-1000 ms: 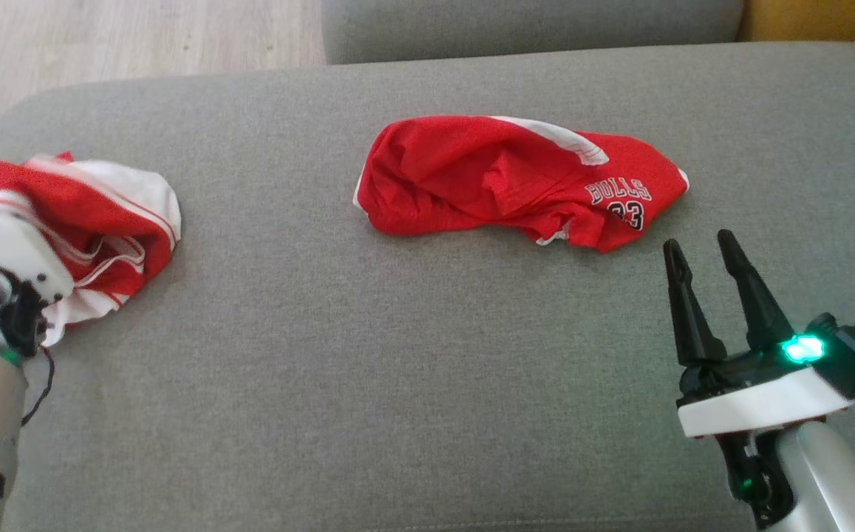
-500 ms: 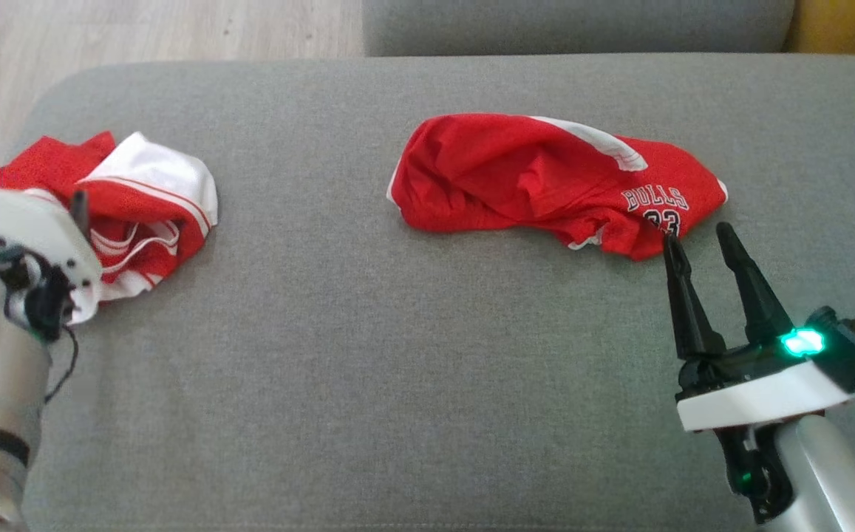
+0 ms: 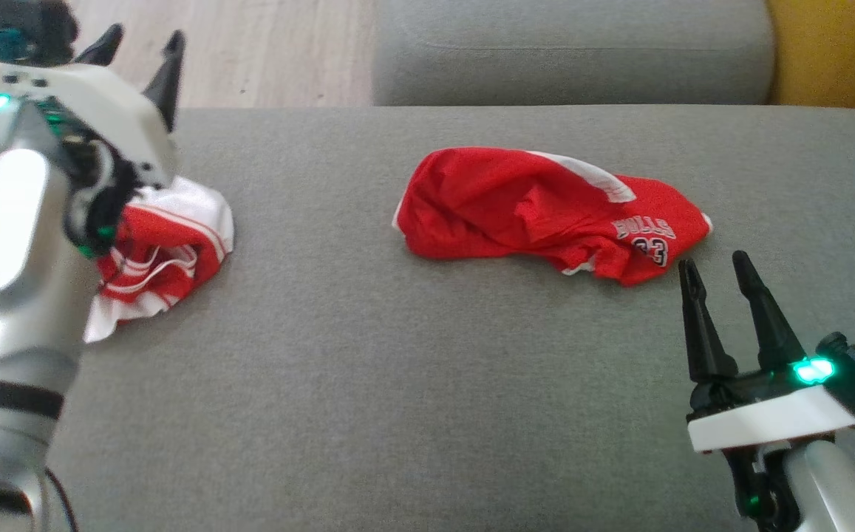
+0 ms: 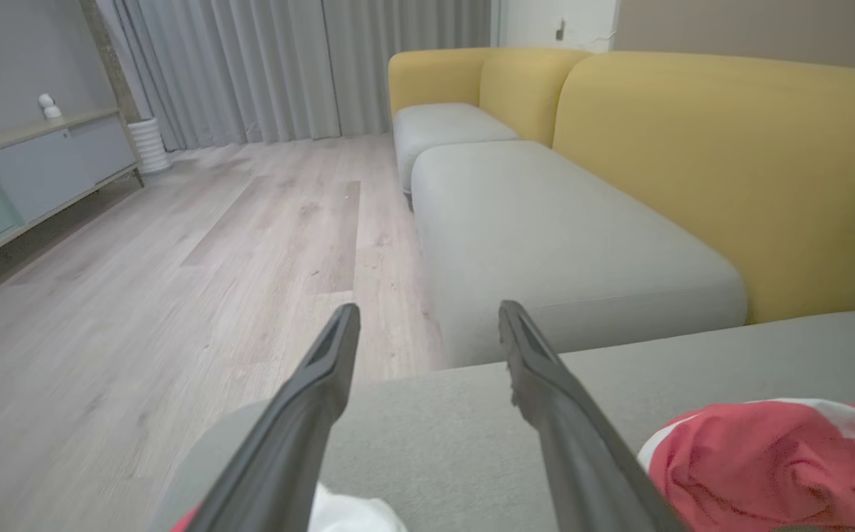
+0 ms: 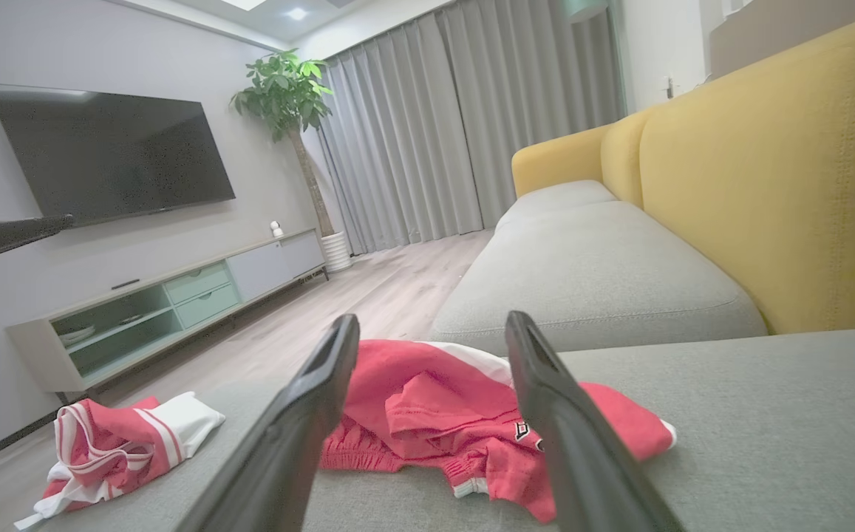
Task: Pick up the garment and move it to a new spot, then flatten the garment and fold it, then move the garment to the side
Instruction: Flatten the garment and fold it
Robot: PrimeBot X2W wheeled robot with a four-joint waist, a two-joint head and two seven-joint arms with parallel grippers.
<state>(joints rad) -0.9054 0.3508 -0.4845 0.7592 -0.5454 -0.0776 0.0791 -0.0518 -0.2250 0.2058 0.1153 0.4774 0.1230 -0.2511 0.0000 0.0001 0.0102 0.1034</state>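
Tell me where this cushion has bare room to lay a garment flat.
The widest bare patch is the cushion's near half, between the left arm and the right gripper. A narrower strip runs between the striped garment and the jersey. Crowded: the left edge, with that garment and the arm.

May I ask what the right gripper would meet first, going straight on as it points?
Probably the red Bulls garment, lying just ahead of the open right gripper, though depth is unclear.

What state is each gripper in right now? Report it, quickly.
Left gripper: jaws open, holding nothing.
Right gripper: jaws open, holding nothing.
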